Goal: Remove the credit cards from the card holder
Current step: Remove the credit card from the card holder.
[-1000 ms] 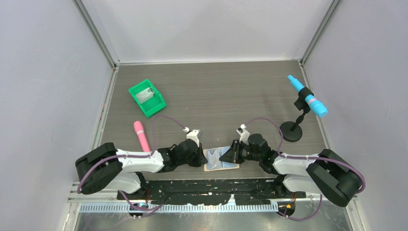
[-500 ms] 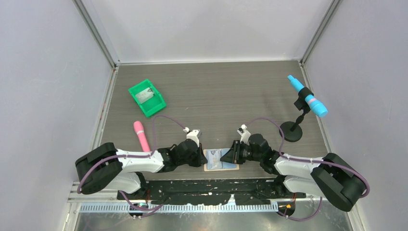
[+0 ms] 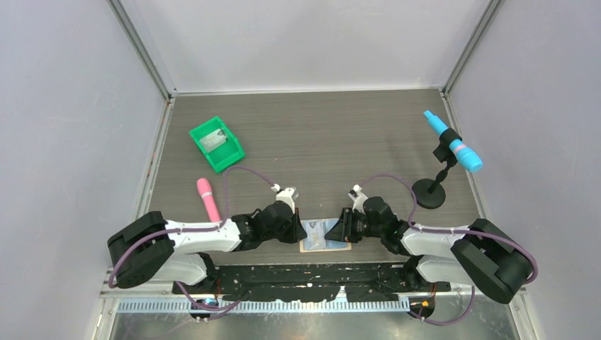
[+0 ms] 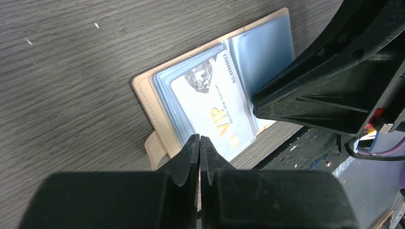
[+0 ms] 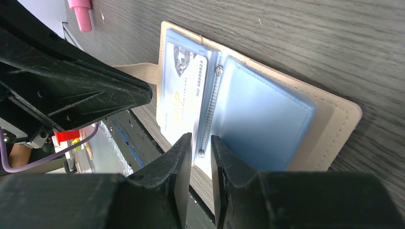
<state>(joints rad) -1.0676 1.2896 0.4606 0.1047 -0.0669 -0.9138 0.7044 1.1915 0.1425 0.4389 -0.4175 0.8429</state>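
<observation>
The tan card holder (image 3: 325, 245) lies open and flat near the table's front edge, between both grippers. A pale credit card (image 4: 215, 107) printed "VIP" sits in the top sleeve of its left half, also seen as the credit card (image 5: 184, 90) in the right wrist view. The right half shows a plain blue panel (image 5: 262, 126). My left gripper (image 4: 199, 139) is shut, its tips over the holder's left edge beside the strap tab (image 4: 154, 148). My right gripper (image 5: 201, 139) stands slightly open over the near end of the wire spine (image 5: 210, 109), nothing between its fingers.
A green bin (image 3: 216, 144) holding a grey object stands at the back left. A pink marker (image 3: 208, 199) lies behind my left forearm. A blue pen-like tool (image 3: 453, 150) is clamped on a black stand (image 3: 429, 193) at the right. The table's front edge runs just below the holder.
My right gripper has opened a little and come down slightly over the holder. The left gripper stays shut, shifted only slightly.
</observation>
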